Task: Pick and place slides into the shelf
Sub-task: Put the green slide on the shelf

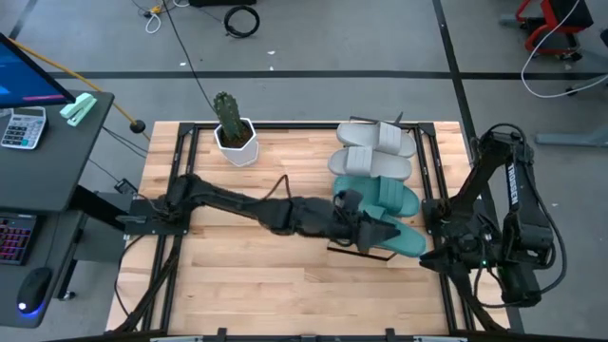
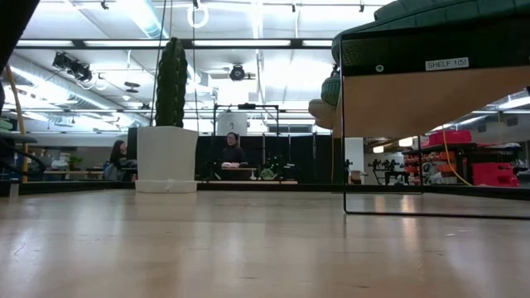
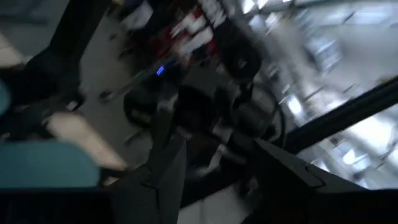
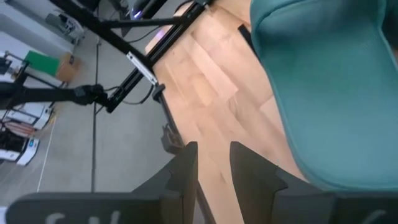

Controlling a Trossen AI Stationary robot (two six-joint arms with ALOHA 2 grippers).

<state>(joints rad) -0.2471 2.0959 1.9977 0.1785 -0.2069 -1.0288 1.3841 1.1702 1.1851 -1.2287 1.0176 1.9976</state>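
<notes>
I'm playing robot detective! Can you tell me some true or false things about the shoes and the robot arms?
1. Four slides sit in a row on the shelf. True: two grey slides, two teal slides.
2. The left gripper reaches over a teal slide. True.
3. The right gripper is carrying a slide. False: it holds nothing and waits at the table's right edge.
4. The cactus pot has tipped over. False: it stands upright.
5. The grey slides are nearest the left gripper. False: the teal ones are.

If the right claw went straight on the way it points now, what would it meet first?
Probably the wooden tabletop: the right claw points past its nearly closed fingers at bare planks, with a teal slide just to one side. Depth is unclear, so it might graze the slide.
</notes>
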